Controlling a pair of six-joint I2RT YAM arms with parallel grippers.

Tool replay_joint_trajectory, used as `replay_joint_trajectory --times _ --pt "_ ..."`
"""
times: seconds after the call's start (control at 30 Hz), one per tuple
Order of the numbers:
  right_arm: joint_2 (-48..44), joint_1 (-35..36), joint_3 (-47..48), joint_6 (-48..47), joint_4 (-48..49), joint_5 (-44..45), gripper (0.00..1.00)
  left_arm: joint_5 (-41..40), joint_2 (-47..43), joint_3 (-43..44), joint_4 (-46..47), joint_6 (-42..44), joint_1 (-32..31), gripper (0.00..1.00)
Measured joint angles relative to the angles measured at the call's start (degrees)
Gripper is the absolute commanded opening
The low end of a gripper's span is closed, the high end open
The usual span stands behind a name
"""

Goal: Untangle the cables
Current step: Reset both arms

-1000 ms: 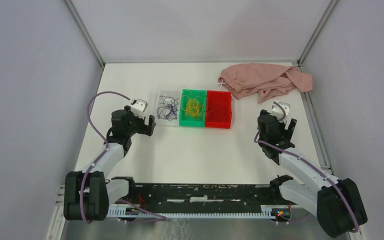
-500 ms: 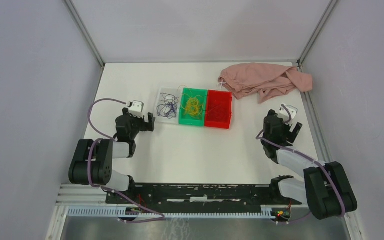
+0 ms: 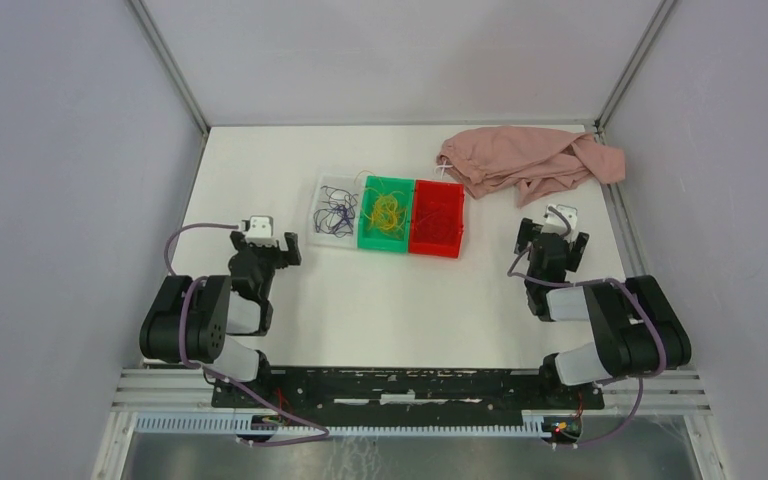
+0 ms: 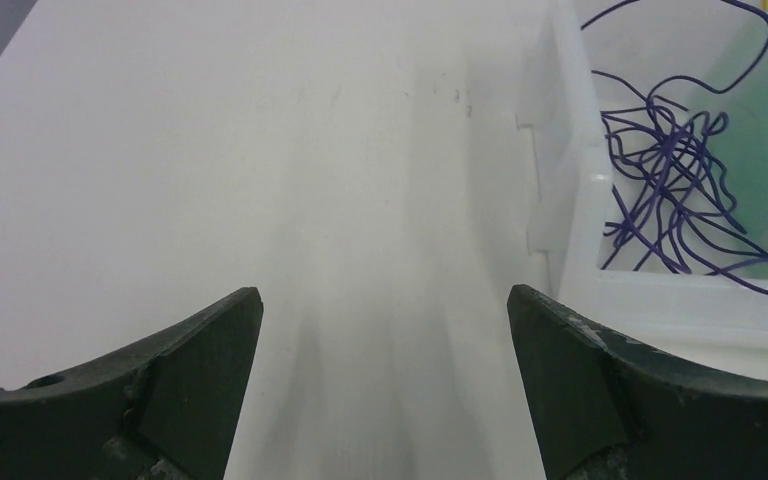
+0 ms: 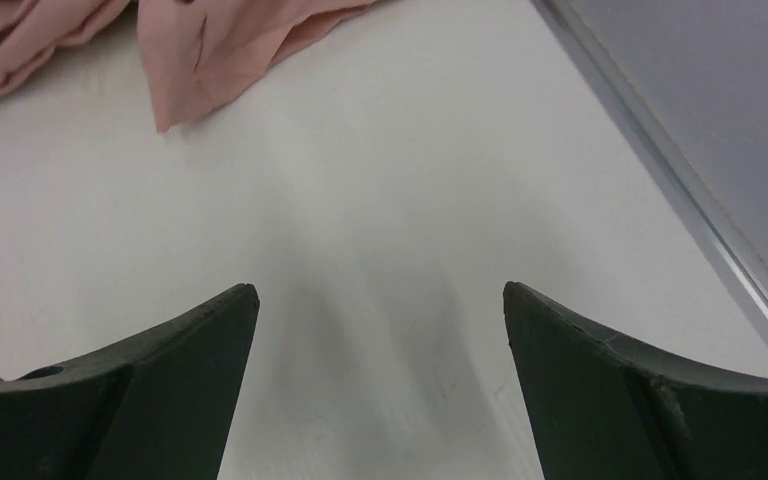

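Note:
The cables lie sorted in three bins at mid-table. Dark purple cables (image 3: 335, 213) loop loosely in a clear bin (image 3: 319, 236). Yellow cables (image 3: 387, 213) fill a green bin (image 3: 368, 243), and beside it stands a red bin (image 3: 438, 245) whose contents I cannot make out. My left gripper (image 3: 263, 246) hovers low, open and empty, just left of the clear bin. In the left wrist view the purple cables (image 4: 675, 190) sit behind the clear bin wall (image 4: 565, 210), to the right of the left gripper (image 4: 382, 293). My right gripper (image 3: 554, 240) is open and empty over bare table, and the right wrist view shows the gripper (image 5: 380, 290) the same way.
A crumpled pink cloth (image 3: 530, 160) (image 5: 200, 60) lies at the back right, its edge ahead of the right gripper. A metal rail (image 5: 680, 190) borders the table on the right. Grey walls enclose the left, right and back sides.
Both arms have folded back toward their bases. The left gripper drew back and down-left from the bins, and the right one turned and settled near the right rail. Both stayed open.

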Motion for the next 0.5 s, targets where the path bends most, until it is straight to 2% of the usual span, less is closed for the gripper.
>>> replay_joint_trajectory --times 0.17,0.27,0.5 --pt "6.86 0.37 0.66 -2.99 2.71 -4.68 0.99 -3.61 0.28 3.52 -3.28 -1.29 -0.02 0.99" --pt "6.91 -0.39 2.38 -3.13 1.95 -6.56 0.99 -3.96 0.52 6.08 -4.74 -1.31 -0.09 0.99" --pt "6.82 -1.16 3.15 -3.15 1.53 -7.56 0.99 -4.0 0.52 6.23 -6.51 -1.31 -0.28 0.99"
